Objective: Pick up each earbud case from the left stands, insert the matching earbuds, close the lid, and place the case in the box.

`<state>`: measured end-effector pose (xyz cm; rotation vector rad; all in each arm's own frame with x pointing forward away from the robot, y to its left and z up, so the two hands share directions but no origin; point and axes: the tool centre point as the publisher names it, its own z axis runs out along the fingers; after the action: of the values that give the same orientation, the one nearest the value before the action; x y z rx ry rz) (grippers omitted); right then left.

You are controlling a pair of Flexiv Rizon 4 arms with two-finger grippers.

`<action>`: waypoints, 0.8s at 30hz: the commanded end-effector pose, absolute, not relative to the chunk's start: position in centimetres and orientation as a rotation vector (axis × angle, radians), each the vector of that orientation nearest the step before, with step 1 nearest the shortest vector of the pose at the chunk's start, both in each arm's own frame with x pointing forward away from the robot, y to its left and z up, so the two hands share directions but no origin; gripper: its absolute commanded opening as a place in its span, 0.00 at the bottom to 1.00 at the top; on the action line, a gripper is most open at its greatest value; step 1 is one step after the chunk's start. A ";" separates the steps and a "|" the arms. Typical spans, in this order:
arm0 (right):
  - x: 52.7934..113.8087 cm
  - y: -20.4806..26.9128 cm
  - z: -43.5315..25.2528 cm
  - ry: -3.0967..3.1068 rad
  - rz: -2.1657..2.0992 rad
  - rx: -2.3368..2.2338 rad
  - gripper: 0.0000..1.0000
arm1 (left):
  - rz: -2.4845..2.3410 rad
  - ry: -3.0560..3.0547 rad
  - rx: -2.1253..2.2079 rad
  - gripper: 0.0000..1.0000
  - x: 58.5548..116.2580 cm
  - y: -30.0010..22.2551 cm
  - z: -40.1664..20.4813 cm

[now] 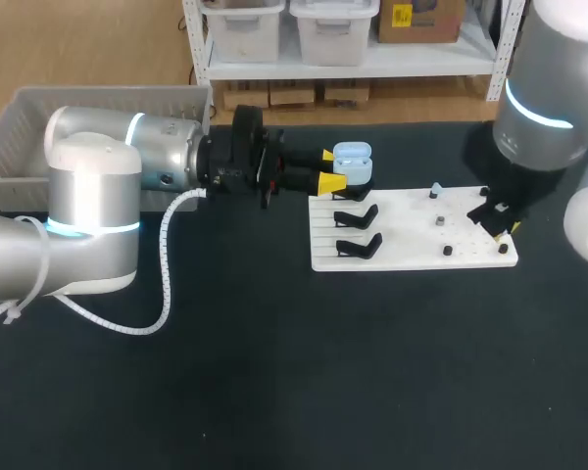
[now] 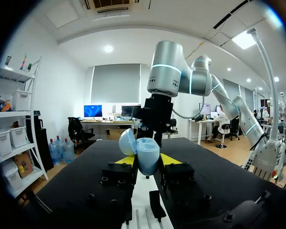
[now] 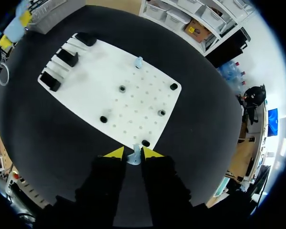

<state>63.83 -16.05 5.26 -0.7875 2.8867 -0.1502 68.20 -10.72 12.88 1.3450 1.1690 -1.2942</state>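
Both grip at board (image 1: 412, 250) edges: left hand (image 1: 328, 168) case (image 1: 352, 162), right hand (image 3: 132, 153) earbud (image 3: 134, 158).

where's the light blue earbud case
In the head view, the open light blue earbud case is held in the left gripper at the white board's far left corner.

I'm working over a black worktop (image 1: 274, 392) with a matte, dark surface running edge to edge. Right of the middle a white board (image 1: 412, 235) lies flat on it, slightly skewed to the worktop's edges. From the right wrist view the board (image 3: 95, 86) shows rows of small holes. At the far left corner sits a grey box (image 1: 20, 122) with slatted walls. A white coiled cable (image 1: 167, 284) loops down near the surface — touching or not, I can't tell.
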 end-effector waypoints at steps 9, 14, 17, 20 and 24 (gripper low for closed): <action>61.1 -11.0 14.3 3.016 -0.155 -0.615 0.00 | -1.289 1.168 1.340 0.00 68.0 -10.7 12.8; 61.3 -8.2 16.9 3.043 -0.075 -0.385 0.00 | -1.289 1.168 1.340 0.00 68.0 -10.7 12.8; 61.4 -6.7 17.6 3.038 -0.024 -0.286 0.00 | -1.289 1.168 1.340 0.00 68.0 -10.7 12.8; 61.5 -5.4 17.9 3.037 -0.004 -0.211 0.00 | -1.289 1.168 1.340 0.00 68.0 -10.7 12.8; 61.6 -4.9 18.1 3.028 0.025 -0.171 0.00 | -1.289 1.168 1.340 0.00 68.0 -10.7 12.8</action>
<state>61.47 -5.04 18.16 -0.1728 3.0274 0.0292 68.20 -10.72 12.88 1.3450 1.1691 -1.2942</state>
